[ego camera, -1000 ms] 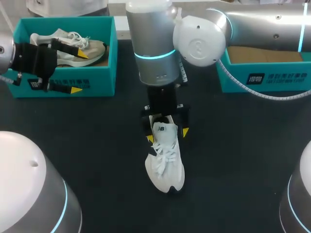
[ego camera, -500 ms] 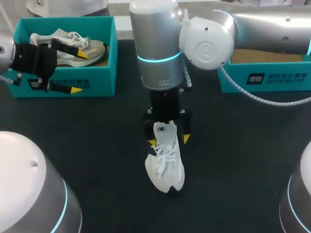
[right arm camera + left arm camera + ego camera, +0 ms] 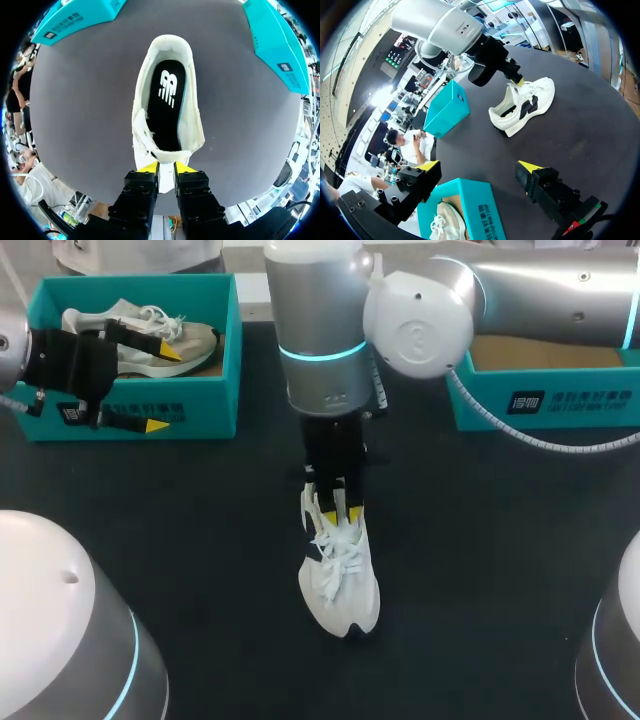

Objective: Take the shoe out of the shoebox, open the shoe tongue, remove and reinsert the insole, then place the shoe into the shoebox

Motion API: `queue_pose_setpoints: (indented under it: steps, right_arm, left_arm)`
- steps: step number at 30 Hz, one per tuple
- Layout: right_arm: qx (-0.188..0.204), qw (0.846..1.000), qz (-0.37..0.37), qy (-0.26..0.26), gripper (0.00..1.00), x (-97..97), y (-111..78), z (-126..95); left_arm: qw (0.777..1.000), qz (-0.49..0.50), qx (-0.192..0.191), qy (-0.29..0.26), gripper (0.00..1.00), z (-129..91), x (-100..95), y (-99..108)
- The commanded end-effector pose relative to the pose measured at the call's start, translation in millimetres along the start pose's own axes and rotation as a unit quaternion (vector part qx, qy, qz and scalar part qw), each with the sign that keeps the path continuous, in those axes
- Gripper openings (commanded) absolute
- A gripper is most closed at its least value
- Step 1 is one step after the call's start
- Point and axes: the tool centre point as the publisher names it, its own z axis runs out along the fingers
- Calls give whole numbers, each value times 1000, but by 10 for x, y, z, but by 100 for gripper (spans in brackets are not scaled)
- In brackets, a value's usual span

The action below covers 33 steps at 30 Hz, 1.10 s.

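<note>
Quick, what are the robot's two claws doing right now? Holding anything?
Left gripper: open, holding nothing.
Right gripper: shut on the white padded tongue of the white lace-up sneaker.

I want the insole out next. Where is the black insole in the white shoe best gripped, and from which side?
Probably the insole at its heel end, from above, through the opening of the shoe. It lies flat with that end bare in the open collar, while its front runs under the tongue that the right gripper pinches.
</note>
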Motion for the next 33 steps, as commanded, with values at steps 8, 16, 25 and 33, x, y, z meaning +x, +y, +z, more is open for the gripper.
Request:
queue_pose_setpoints:
  steps: [8, 16, 25, 33]
  right_arm:
    - [-7, 1000, -13, -18, 13, -33, 175, -116]
    - [-16, 999, -16, -24, 11, -59, 325, -44]
    - [-16, 999, -10, -47, 10, -178, 284, -134]
    - [11, 999, -1, -42, 13, -103, 62, -9]
  left_arm:
    - [1000, 0, -1, 1, 100, -6, 5, -5]
    - [1000, 0, -1, 1, 100, -6, 5, -5]
    - [1000, 0, -1, 1, 100, -6, 5, -5]
    - [1000, 0, -1, 1, 100, -6, 5, -5]
